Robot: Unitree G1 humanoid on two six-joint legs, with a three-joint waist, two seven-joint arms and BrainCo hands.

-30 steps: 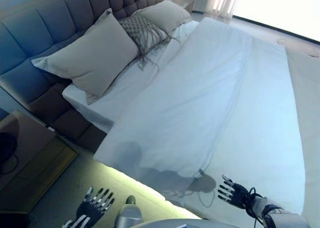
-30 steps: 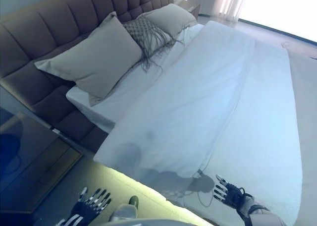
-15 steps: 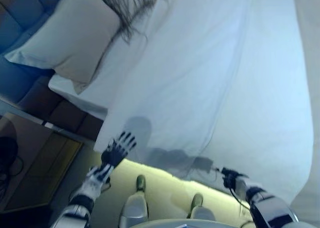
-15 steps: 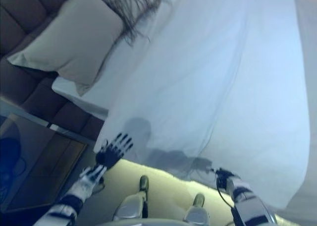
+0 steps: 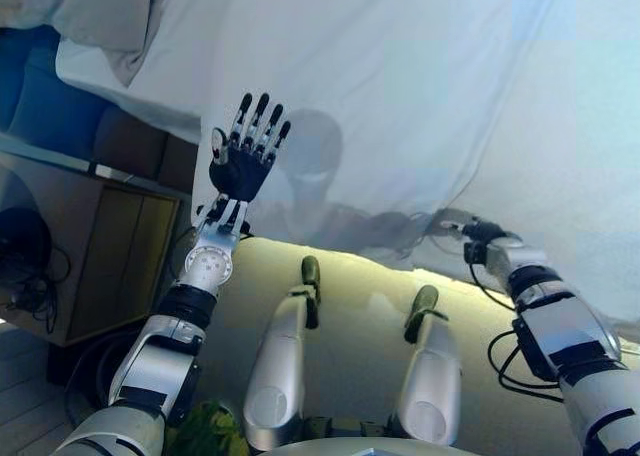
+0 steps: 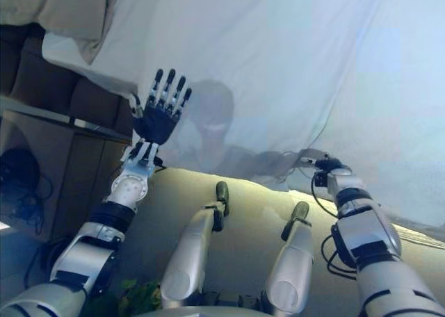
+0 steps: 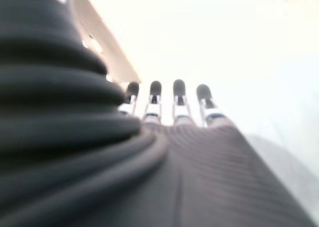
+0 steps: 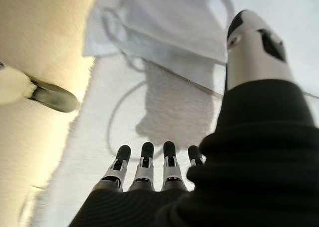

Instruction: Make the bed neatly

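Observation:
The white duvet (image 5: 420, 76) covers the bed and hangs over its near side; its lower edge (image 5: 400, 231) is rumpled. My left hand (image 5: 245, 156) is raised with its fingers straight and spread, in front of the duvet's near left corner, holding nothing. My right hand (image 5: 478, 238) is at the duvet's hanging edge, low on the right. In the right wrist view its fingers (image 8: 149, 160) are straight and its thumb (image 8: 254, 43) stands apart, with the folded duvet edge (image 8: 164, 23) just past them. A beige pillow (image 5: 90, 6) lies at the bed's head.
A wooden nightstand (image 5: 90, 246) with cables beside it stands left of the bed, close to my left arm. The brown padded bed frame (image 5: 140, 146) shows under the duvet's corner. A lit strip of floor (image 5: 360, 286) runs along the bed's base.
The camera has tilted down towards the bed's near side. My left hand has risen to the duvet's near left corner. My right hand has come down to the duvet's lower edge.

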